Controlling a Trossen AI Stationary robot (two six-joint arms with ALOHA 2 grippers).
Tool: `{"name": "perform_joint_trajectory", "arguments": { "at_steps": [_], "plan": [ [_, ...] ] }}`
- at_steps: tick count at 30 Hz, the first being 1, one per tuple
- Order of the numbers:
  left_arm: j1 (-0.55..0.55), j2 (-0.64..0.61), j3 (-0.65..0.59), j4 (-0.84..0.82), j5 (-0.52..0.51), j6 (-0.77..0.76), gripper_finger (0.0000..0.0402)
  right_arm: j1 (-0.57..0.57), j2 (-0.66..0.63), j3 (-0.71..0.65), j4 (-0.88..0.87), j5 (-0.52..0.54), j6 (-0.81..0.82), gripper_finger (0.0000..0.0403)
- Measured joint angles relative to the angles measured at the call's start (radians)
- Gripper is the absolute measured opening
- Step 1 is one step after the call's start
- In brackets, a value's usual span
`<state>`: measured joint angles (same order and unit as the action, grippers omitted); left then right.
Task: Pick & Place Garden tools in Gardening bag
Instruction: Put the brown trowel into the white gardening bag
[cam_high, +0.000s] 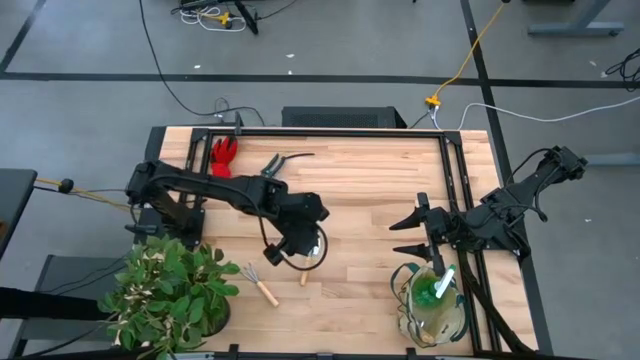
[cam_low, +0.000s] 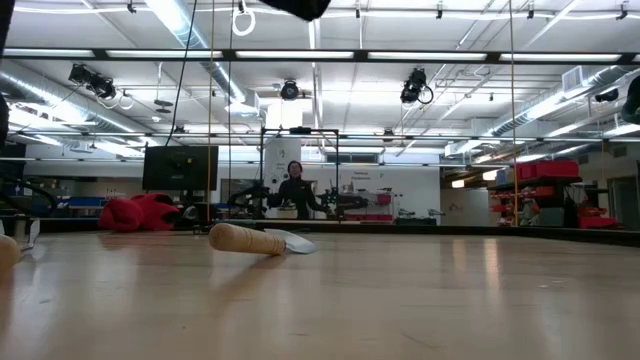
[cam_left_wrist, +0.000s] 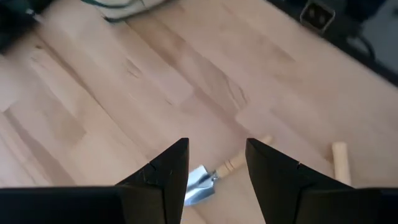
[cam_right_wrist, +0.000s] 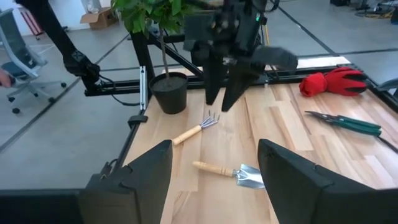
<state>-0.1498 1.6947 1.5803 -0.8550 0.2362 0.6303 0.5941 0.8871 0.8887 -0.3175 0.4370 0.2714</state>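
Note:
A silver trowel (cam_left_wrist: 202, 185) with a light wooden handle (cam_left_wrist: 236, 162) lies flat on the table's middle. My left gripper (cam_left_wrist: 216, 144) hangs open above it, a finger on either side of the blade and clear of it. A small rake (cam_right_wrist: 196, 129) lies just to the left of the trowel (cam_right_wrist: 233, 173). Dark pruning shears (cam_high: 282, 161) and red gloves (cam_high: 224, 155) lie at the far left. The beige gardening bag (cam_high: 432, 312) stands at the near right with a green-and-white item (cam_high: 440, 285) sticking out of it. My right gripper (cam_high: 415, 235) waits open over the table just beyond the bag.
A leafy potted plant (cam_high: 170, 292) stands at the near left corner. A black frame rail (cam_high: 340, 131) runs along the table's far edge and down its right side. Bare wood lies between the trowel and the bag. A person (cam_low: 295, 187) stands far behind the table.

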Motion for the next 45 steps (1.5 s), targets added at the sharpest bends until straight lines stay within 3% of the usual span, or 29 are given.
{"name": "perform_joint_trajectory", "arguments": {
  "at_steps": [22,35,45],
  "plan": [
    [-0.016,0.094,0.000,-0.052,-0.029,0.325,0.0169,0.000,0.000,0.000,-0.007,0.000,0.061,0.0240],
    [-0.059,0.152,0.000,-0.065,-0.034,0.458,0.0272,0.000,0.002,0.000,-0.015,0.027,0.061,0.0240],
    [-0.090,0.202,-0.002,-0.084,-0.063,0.550,0.0276,0.000,0.002,0.000,-0.024,0.027,0.061,0.0240]
  ]
}}
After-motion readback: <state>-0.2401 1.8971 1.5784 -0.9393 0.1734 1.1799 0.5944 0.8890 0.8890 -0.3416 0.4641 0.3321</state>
